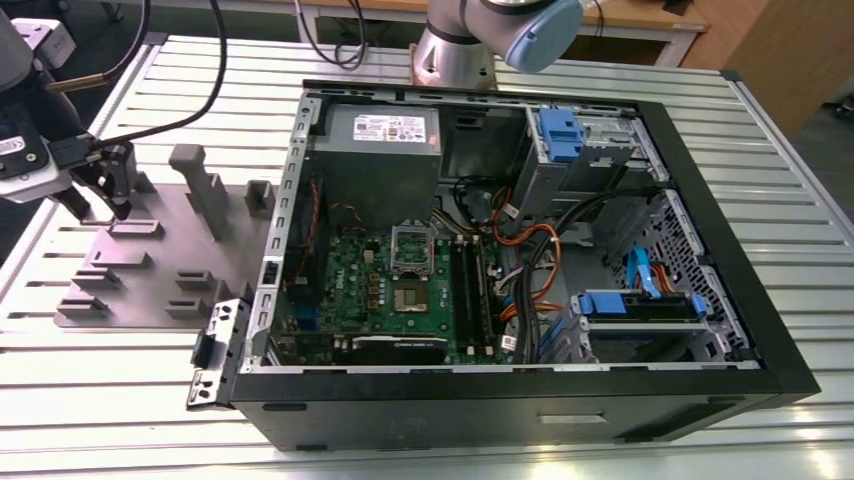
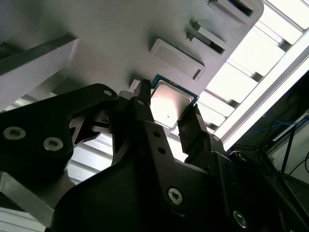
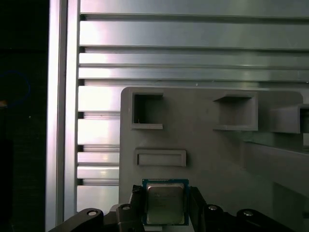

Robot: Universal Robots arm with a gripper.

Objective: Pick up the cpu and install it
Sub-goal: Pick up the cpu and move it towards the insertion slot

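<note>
The cpu (image 3: 164, 203) is a small square chip with a silvery top and a teal edge, seen again between the fingers as the cpu (image 2: 170, 105) in the second wrist view. My gripper (image 3: 166, 208) is shut on it, one black finger against each of two opposite edges. In the exterior view the gripper (image 1: 104, 205) hangs at the exterior view's left, over the far corner of the grey fixture plate (image 1: 174, 265). The open computer case (image 1: 521, 250) holds the green motherboard (image 1: 400, 295) with its socket (image 1: 408, 297).
The fixture plate carries raised blocks and recessed pockets (image 3: 147, 111), plus upright posts (image 1: 200, 185). It lies on a ribbed aluminium table (image 1: 120, 390). Cables, drive bays (image 1: 641, 300) and a power supply (image 1: 380, 135) fill the case. The arm's base (image 1: 454, 50) stands behind the case.
</note>
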